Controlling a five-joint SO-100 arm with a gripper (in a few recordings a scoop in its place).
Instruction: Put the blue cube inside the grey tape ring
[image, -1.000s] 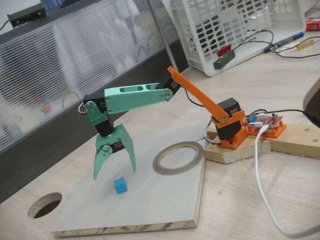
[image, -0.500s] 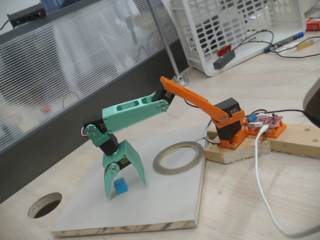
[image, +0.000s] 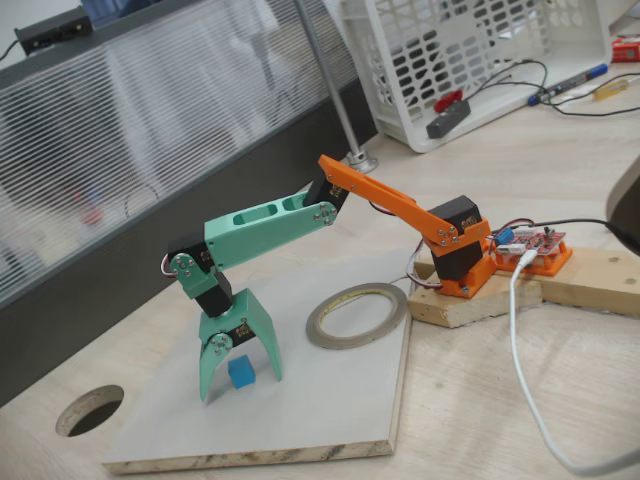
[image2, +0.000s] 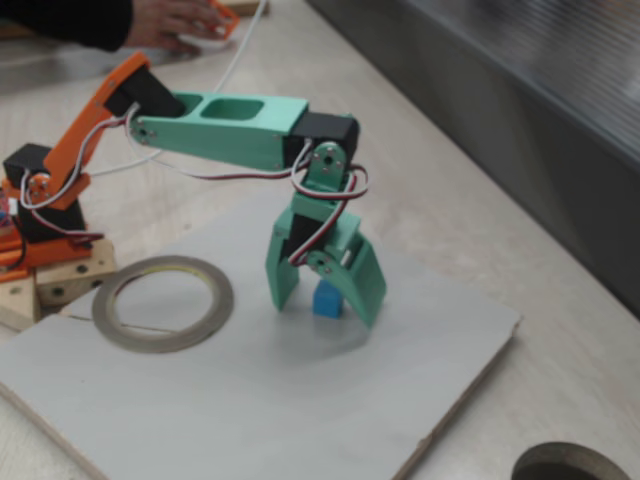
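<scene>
Board (image: 330, 410) lies flat on the bench (image: 480, 400). Cube (image: 240, 373) sits on board, toward its left in a fixed view, w/ pincer (image: 240, 380) straddling it: one finger either side, tips down at board level; contact w/ cube can't be told. In the other fixed view cube (image2: 327, 298) is between the same two fingers, pincer (image2: 325, 300) above it. Tape ring (image: 357, 314) lies flat on board, right of cube, well apart from it, nr arm base (image: 462, 262). Base stands on wood block (image: 560, 280) at board's right edge. Round hole (image: 90, 410) in bench, left of board. Basket (image: 470, 60) at back, behind base.
</scene>
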